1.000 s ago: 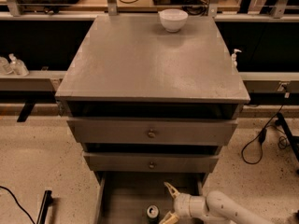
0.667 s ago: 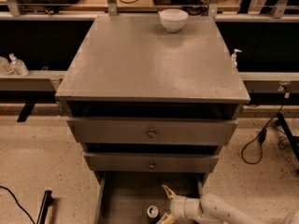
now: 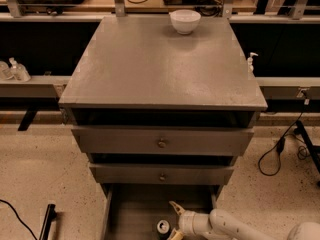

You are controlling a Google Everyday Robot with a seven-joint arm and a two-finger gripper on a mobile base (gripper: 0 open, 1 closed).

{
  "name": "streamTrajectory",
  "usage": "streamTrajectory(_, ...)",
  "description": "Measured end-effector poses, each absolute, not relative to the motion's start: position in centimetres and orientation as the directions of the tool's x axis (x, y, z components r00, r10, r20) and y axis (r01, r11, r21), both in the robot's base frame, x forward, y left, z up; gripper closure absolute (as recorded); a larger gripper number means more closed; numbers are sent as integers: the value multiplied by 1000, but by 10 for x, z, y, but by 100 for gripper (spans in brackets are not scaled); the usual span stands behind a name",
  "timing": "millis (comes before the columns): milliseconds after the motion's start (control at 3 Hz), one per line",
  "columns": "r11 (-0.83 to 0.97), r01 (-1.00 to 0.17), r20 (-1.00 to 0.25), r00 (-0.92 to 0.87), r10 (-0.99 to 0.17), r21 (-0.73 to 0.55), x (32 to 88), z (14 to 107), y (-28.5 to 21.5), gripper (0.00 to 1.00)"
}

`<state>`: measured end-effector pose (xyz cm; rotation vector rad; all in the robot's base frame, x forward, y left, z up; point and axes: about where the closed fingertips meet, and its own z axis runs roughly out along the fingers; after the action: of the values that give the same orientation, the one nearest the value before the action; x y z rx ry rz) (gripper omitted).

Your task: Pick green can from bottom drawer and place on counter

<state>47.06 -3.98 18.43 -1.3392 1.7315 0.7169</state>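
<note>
The counter (image 3: 150,69) carries a white bowl (image 3: 185,21) at its far edge. Below it, the bottom drawer (image 3: 135,209) is pulled out. The gripper (image 3: 172,219) reaches in from the right, fingers spread wide, holding nothing. The green can (image 3: 163,227) stands upright in the drawer, silver top up, at the jaws' mouth, ungripped.

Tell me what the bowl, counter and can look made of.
The white bowl looks like glazed ceramic: glossy highlights. The counter is matte grey, faint sheen, painted metal or laminate, unclear which. The drink can is metal: shiny silver top. The hand, open, sits beside it in the bottom drawer.
</note>
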Motion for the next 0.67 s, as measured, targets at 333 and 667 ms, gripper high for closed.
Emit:
streamTrajectory(333, 274, -961, -861, -105, -498, -42, 471, 189, -40, 38)
streamTrajectory(667, 274, -961, -861, -105, -498, -42, 471, 193, -40, 62)
